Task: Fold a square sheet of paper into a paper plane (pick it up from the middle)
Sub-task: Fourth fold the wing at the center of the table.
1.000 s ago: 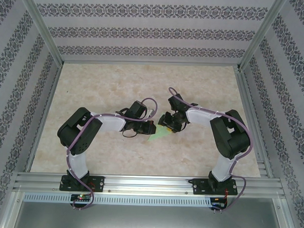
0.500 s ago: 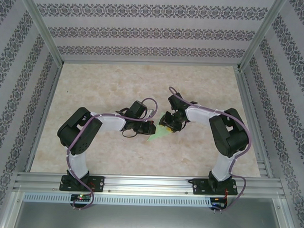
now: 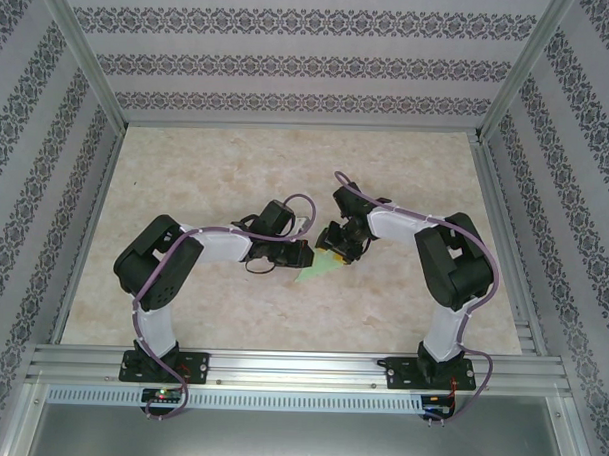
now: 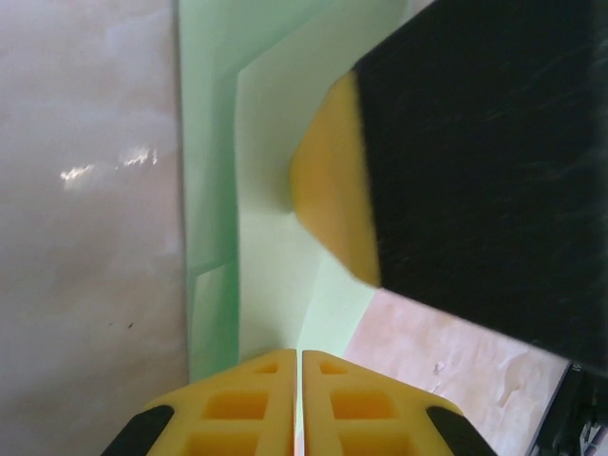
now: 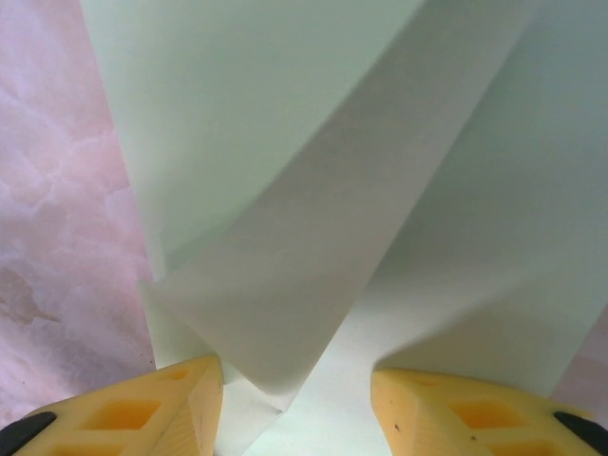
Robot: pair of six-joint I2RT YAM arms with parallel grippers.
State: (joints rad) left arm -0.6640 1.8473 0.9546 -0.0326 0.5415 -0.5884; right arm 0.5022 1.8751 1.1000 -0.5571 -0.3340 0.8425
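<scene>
My left fingers (image 4: pixel 275 404) are pressed together with only a hairline slit between them, tips down at the near end of the paper (image 4: pixel 266 247). A crease runs straight to that slit, and I cannot tell whether any paper is nipped in it. The paper lies mid-counter (image 4: pixel 85 237) between my two wrists. It is pale green and folded into overlapping layers, with a straight edge on its left side. From above it shows as a small green wedge just nearer the bases than both sets of fingers. One yellow pad of my right fingers (image 4: pixel 332 199) rests on the upper layer. My right fingers stand apart, astride the paper, and a flap stands raised in the gap between them, unclamped.
</scene>
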